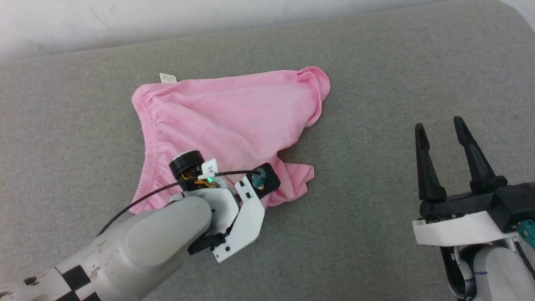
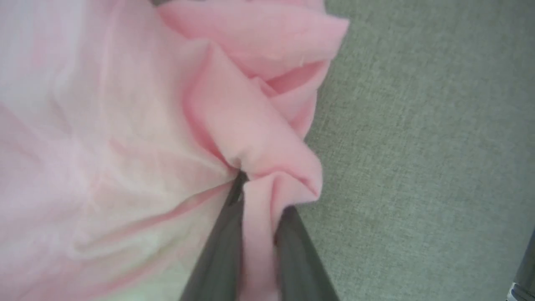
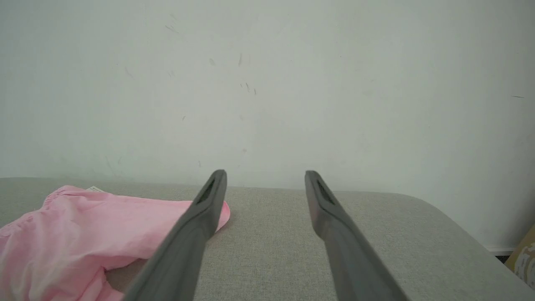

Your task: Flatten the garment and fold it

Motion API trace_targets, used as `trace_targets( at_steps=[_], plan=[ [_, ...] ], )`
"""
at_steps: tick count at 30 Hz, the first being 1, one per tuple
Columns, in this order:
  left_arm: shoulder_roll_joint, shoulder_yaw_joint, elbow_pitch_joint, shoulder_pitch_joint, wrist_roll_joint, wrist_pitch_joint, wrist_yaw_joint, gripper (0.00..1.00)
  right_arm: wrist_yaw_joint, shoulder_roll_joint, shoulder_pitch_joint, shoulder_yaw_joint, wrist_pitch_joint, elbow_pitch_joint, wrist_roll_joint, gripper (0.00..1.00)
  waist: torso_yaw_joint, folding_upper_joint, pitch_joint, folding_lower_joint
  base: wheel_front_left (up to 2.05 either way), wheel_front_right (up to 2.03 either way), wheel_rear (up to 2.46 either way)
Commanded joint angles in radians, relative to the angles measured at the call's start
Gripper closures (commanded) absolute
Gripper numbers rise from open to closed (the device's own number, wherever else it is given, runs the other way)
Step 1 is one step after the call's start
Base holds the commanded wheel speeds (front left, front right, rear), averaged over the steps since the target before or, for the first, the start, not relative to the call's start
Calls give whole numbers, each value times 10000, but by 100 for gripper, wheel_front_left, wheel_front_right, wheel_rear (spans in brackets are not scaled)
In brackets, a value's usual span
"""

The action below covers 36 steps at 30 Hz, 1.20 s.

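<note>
The garment (image 1: 234,113), light pink shorts, lies crumpled on the grey fabric surface (image 1: 397,75), with its gathered waistband along the left side and a small white label (image 1: 168,77) poking out at the top left. My left gripper (image 2: 261,196) is shut on a bunched fold of the garment (image 2: 250,138) at its near right corner. In the head view the left wrist (image 1: 225,209) covers those fingers. My right gripper (image 1: 436,123) hovers open to the right, well apart from the cloth and holding nothing. In the right wrist view the right gripper (image 3: 265,173) has the garment (image 3: 83,225) to its left.
The grey surface ends at a white wall (image 3: 267,83) along its far side. Its right end is rounded (image 3: 459,225), and a cardboard-coloured object (image 3: 526,255) sits beyond it on the floor. Bare grey surface lies between the two grippers.
</note>
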<state>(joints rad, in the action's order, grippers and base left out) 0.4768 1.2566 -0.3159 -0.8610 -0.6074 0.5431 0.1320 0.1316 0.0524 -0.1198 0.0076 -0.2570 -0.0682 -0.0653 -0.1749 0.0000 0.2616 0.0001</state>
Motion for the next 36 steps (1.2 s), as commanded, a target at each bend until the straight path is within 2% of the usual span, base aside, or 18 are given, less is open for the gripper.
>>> trace_targets(
  at_steps=[1,7,11,15,18,22,23,24,26,30,32,36],
  plan=[
    [45,236,-343,546,-38,-156,-14,100,-9,-22,-97,-22,-47,22,9,0,111,0,-139,-1,0,0,0],
    [-63,234,-145,515,-479,-2215,-14,100,-9,-22,164,-268,-47,14,33,0,306,0,-666,-1,0,0,0],
    [-437,234,350,922,-912,-3131,-14,100,-9,-22,429,-464,-47,15,14,0,488,0,-948,-1,0,0,0],
    [-800,235,1121,1662,-787,-3085,-14,100,-9,-22,580,-489,-47,30,-6,0,560,0,-1081,-1,0,0,0],
    [-942,235,1541,2413,-499,-2620,-14,100,-9,-22,595,-453,-47,54,-19,0,549,0,-1121,-1,0,0,0],
    [-1004,235,1400,3421,-293,-2136,-14,100,-9,-22,596,-411,-47,61,-44,0,531,0,-1099,-1,0,0,0],
    [-1032,235,1224,3586,-283,-2190,-14,97,-9,-22,607,-422,-47,65,-49,0,546,0,-1095,-1,0,0,0],
    [-1054,235,1010,3648,-161,-2336,-14,0,-9,-22,622,-435,-47,72,-52,0,559,0,-1098,-1,0,0,0],
    [-1131,235,587,3673,96,-2767,-14,0,-9,-22,661,-446,-47,83,-48,0,578,0,-1129,-1,0,0,0],
    [-1301,79,543,3527,-156,-3570,-14,0,-9,-22,820,-563,-47,134,-17,0,724,0,-1338,-1,0,0,0],
    [-1170,-186,856,3223,-150,-3809,-36,0,-9,-22,876,-592,-47,162,-2,0,801,0,-1446,-1,0,0,0],
    [-548,-1045,1651,2322,54,-4128,-437,0,-9,-22,910,-569,-47,164,-24,0,911,0,-1558,-1,0,0,0]
  ],
)
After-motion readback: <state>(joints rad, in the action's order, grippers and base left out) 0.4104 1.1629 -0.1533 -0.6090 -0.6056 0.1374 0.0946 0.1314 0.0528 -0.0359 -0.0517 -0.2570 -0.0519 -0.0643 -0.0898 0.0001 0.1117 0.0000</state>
